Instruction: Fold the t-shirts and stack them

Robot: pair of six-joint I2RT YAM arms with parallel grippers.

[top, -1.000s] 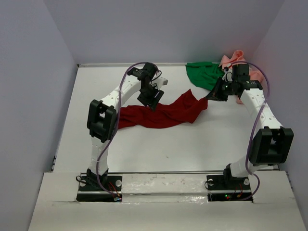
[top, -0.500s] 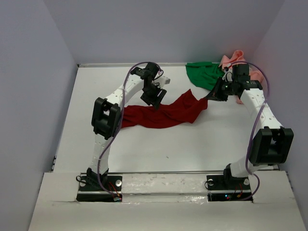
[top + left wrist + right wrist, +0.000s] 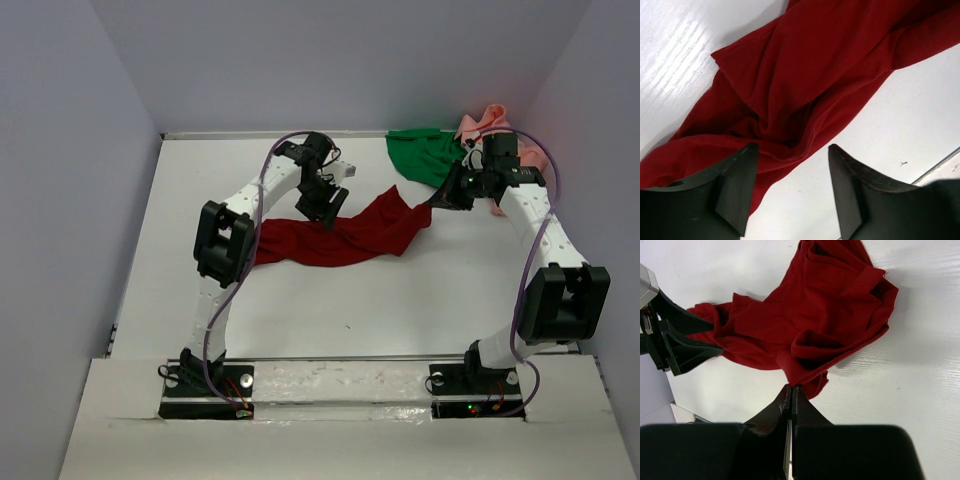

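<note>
The left gripper (image 3: 327, 203) hangs over the dark red t-shirt (image 3: 340, 238) with its jaws standing wide and nothing between them. In its wrist view the cloth lies below and ahead of both fingers, and bare white table (image 3: 350, 300) runs out past the right-hand finger to the table's front edge. The right gripper (image 3: 445, 196) has its jaws pressed together. Its tips sit at the shirt's nearest hem, and whether they pinch a bit of cloth cannot be told.

Ahead of the right jaws the shirt stretches away as a long, rumpled band with deep folds and a bunched corner. At its far end the right wrist view shows the left gripper's dark fingers, spread, above the cloth. Beside those shut jaws the table is bare on either side of the shirt.

Only the top view shows the bright green t-shirt (image 3: 425, 157) and the salmon pink t-shirt (image 3: 483, 122). Both are crumpled behind the right gripper, against the back wall (image 3: 330, 60) and the right-hand corner, the pink one partly hidden by the arm. That corner is the tight spot. The wide room lies on the near side of both jaws and off beyond the left arm.
</note>
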